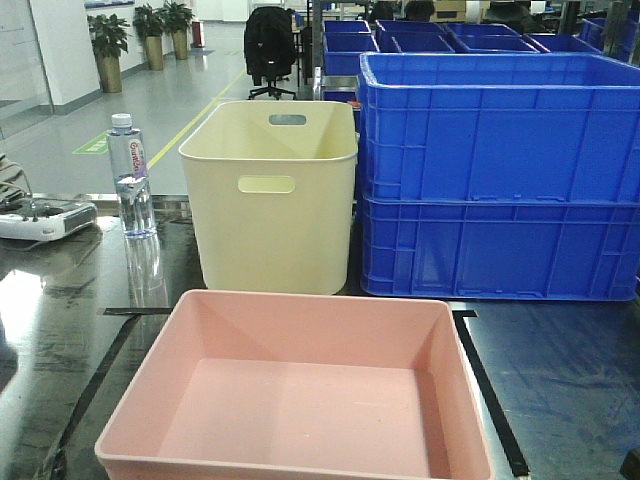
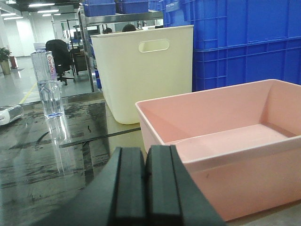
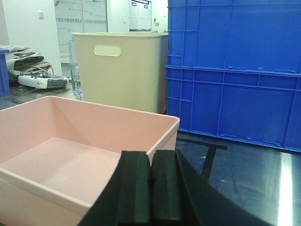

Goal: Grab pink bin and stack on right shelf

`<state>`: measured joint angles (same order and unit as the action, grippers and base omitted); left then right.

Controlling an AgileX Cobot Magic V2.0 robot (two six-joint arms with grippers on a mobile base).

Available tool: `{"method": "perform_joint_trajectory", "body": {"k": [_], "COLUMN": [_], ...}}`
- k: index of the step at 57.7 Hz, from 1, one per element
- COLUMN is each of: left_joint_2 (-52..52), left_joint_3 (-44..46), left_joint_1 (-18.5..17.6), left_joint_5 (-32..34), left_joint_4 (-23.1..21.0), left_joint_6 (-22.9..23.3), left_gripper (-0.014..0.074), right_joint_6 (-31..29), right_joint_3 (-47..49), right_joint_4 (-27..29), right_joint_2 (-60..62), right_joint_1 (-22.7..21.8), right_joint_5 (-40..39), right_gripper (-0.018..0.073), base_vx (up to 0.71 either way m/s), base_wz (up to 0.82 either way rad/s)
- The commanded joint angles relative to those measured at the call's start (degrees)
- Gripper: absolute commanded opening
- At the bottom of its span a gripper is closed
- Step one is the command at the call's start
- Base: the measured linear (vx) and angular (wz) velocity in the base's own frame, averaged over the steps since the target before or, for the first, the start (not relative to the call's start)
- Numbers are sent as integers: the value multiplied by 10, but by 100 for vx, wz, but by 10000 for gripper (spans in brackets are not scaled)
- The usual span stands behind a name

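Note:
The pink bin [image 1: 300, 400] sits empty on the dark glossy tabletop [image 1: 560, 390], inside black tape lines [image 1: 488, 390], at the near middle. It also shows in the left wrist view [image 2: 225, 150] and the right wrist view [image 3: 70, 150]. My left gripper [image 2: 146, 155] is shut and empty, raised near the bin's left near corner. My right gripper [image 3: 151, 157] is shut and empty, raised near the bin's right near corner. Neither gripper shows in the front view.
A tall cream tub [image 1: 272, 195] with handle slots stands behind the bin. Stacked blue crates [image 1: 500, 170] stand at the back right. A water bottle [image 1: 131, 178] and a white controller [image 1: 45, 218] sit at the back left.

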<state>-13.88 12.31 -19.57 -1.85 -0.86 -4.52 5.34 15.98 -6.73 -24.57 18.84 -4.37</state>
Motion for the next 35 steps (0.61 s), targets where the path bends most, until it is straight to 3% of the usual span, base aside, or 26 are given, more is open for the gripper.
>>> {"method": "perform_joint_trajectory", "body": {"k": [1, 13, 15, 19, 26, 35], "left_joint_2": [-5, -1, 7, 39, 110, 154], "left_joint_3": [16, 9, 1, -28, -99, -147], "left_joint_1": [0, 3, 8, 32, 93, 139], "left_joint_5": [52, 52, 45, 25, 7, -13], "left_joint_4": [-5, -5, -4, -20, -55, -35], "left_joint_6": [0, 0, -17, -47, -56, -58], "left_gripper": [-8, -8, -8, -8, -8, -8], "right_joint_6": [-6, -6, -6, -6, -6, -6], "right_joint_3": [15, 15, 15, 15, 15, 15], "right_joint_4": [-7, -7, -7, -7, -7, -7], "right_joint_2": [-6, -6, -6, -6, -6, -6], "right_joint_1": [-2, -2, -2, -2, -2, -2], "right_joint_5": [-52, -49, -49, -49, -49, -49], "right_gripper": [-11, -11, -11, -11, -11, -11], "base_vx": [0, 0, 0, 0, 0, 0], "base_wz": [0, 0, 0, 0, 0, 0]}}
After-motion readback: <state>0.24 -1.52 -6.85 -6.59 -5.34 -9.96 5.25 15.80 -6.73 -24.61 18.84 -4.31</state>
